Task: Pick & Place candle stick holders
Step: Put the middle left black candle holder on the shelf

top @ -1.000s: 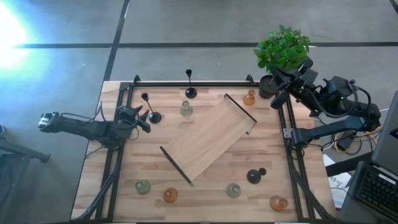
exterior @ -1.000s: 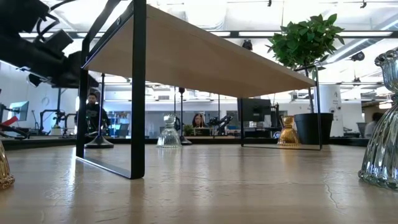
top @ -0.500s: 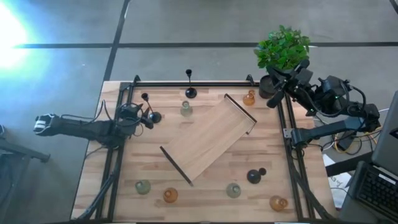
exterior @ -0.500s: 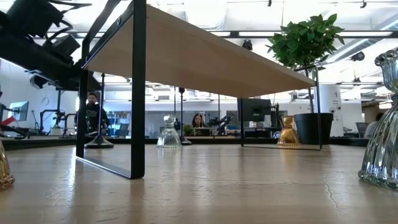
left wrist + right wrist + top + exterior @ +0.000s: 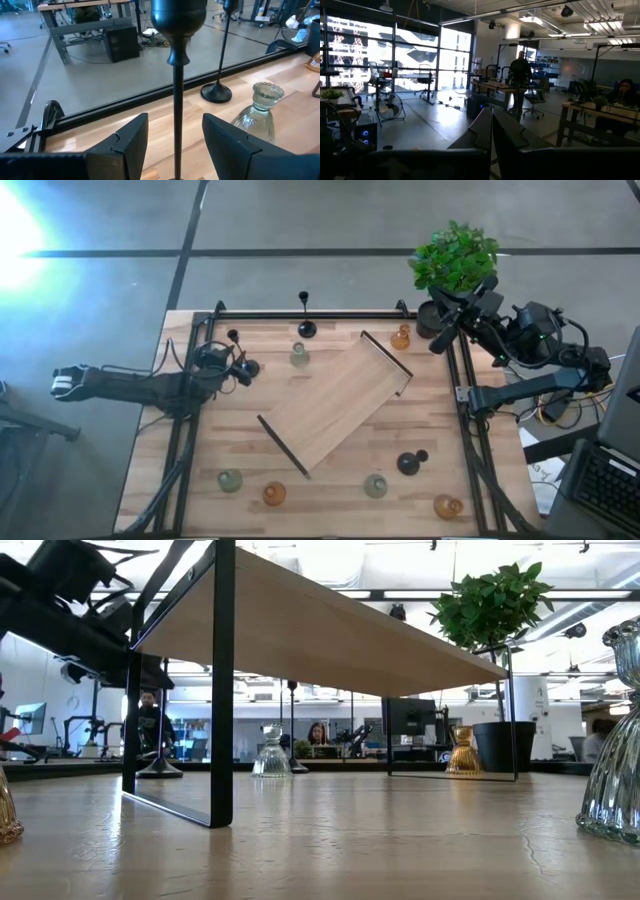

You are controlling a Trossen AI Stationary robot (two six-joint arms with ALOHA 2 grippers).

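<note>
L gripper sat at the table's left side w/ fingers apart, straddling the thin stem of a black candle stick holder; no contact visible, stem ran up between the two fingers. In the high view the same holder stood near the table's left rear, just by the gripper tip. A second black holder stood at the rear edge, a pale glass holder near it, an amber one beside the raised wooden shelf. Third black holder stood upright toward the front right. Along the front: pale green, amber, pale green, amber. R gripper was held up off the table's right rear by the potted plant, fingers pressed together, holding nothing.
</note>
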